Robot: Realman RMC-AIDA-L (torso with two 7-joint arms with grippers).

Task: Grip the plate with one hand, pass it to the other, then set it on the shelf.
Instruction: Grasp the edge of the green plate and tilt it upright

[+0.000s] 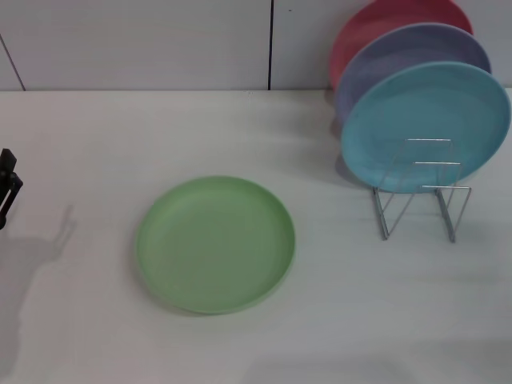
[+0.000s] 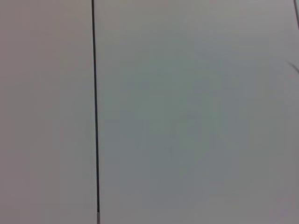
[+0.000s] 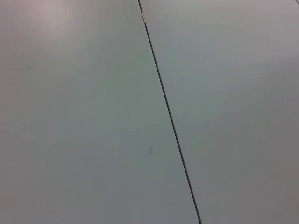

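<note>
Plate (image 1: 214, 244) left of shelf (image 1: 422, 192) — well apart

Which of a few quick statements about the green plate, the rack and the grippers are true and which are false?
1. The round matte light green plastic plate lies flat on the white table. True.
2. The thin silver wire rack holds no plates. False: a sky-blue plate, a lavender plate and a red plate stand in it.
3. A gripper grips the green plate. False: nothing touches it.
4. The black left gripper sits at the table's left edge, apart from the plate. True.
5. The right gripper shows beside the rack. False: it is out of view.
</note>
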